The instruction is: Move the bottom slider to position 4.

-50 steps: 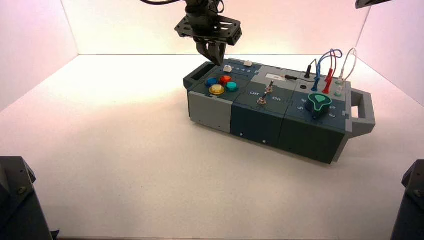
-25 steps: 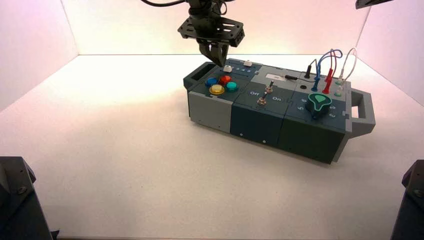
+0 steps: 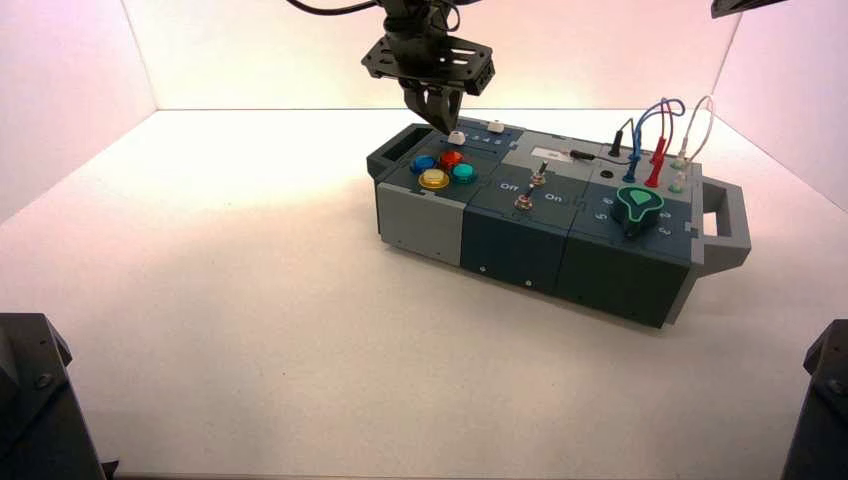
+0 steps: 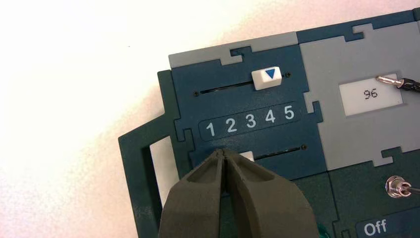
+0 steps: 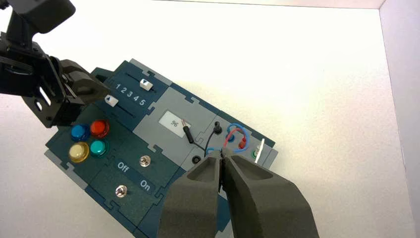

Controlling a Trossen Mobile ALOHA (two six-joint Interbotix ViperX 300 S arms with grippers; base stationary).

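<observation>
The bottom slider [image 4: 246, 156] is a small white knob in the slot below the numeral row, and my left gripper's tips hide most of it. Its visible edge lies below numerals 2 to 3. Position 4 [image 4: 270, 116] is printed to the knob's right. My left gripper [image 4: 223, 152] is shut, with its tips against the knob's side that faces numeral 1. In the high view the left gripper [image 3: 440, 115] stands over the box's far left corner at the bottom slider [image 3: 457, 137]. My right gripper [image 5: 222, 154] is shut and empty, high above the box's wire end.
The twin top slider [image 4: 266, 78] bears a blue triangle and sits above numerals 4 to 5. A small display [image 4: 370, 93] reads 96. Coloured push buttons [image 3: 441, 168], two toggle switches [image 3: 530, 190], a green dial [image 3: 638, 205] and plugged wires [image 3: 655, 135] share the box top.
My left gripper has moved a little to the right, onto the bottom slider knob. The knob has barely moved. The right arm has not moved.
</observation>
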